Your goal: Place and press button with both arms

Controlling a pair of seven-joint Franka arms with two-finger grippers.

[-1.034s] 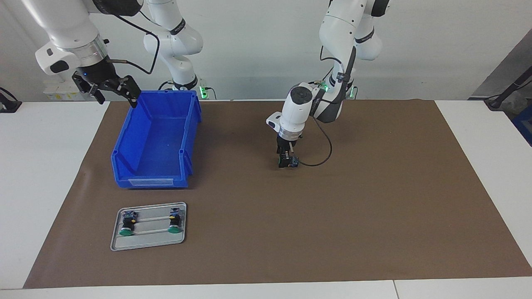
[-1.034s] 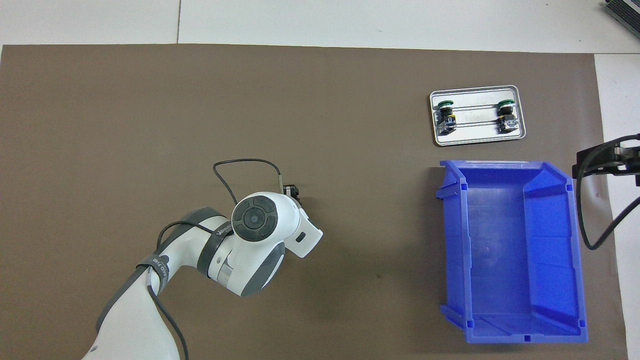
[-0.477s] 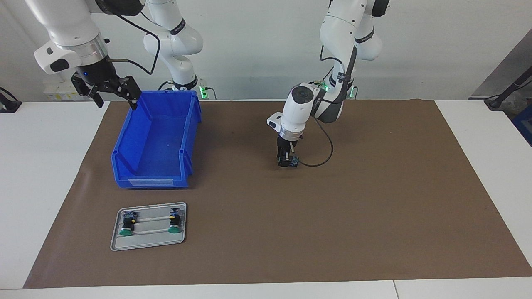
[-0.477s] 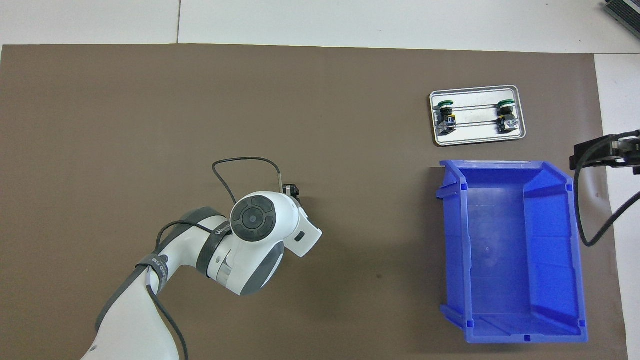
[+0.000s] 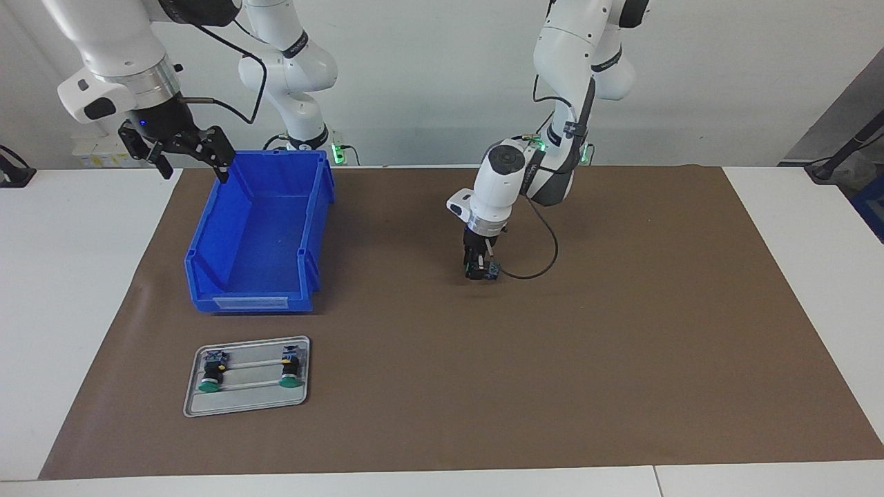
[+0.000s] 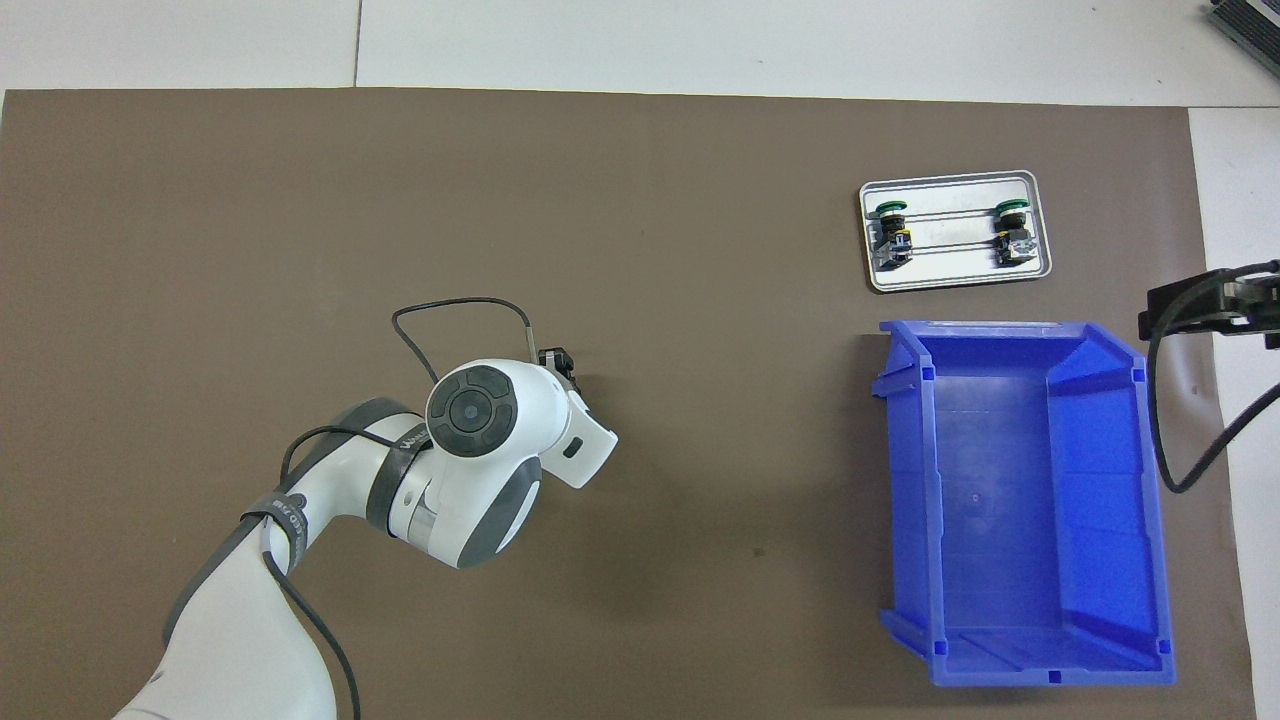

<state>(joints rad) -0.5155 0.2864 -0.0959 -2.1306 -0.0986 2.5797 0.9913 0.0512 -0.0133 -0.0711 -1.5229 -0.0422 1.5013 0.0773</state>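
Left claw (image 5: 479, 270) pinches the button (image 5: 489, 268) low over the brown mat (image 5: 621, 331) mid-tabletop; since a second ago it tightened and drifted slightly toward the left arm's end, so the grasp looks secured, placing not done. Right claw (image 5: 181, 148) waits spread above the blue bin (image 5: 259, 235) rim. Two spare buttons lie on the metal tray (image 5: 246, 402). Nothing blocks the mat.

One camera sits high across the table, facing the robots at twelve o'clock; another looks steeply down; both share the brown mat (image 5: 621, 345).
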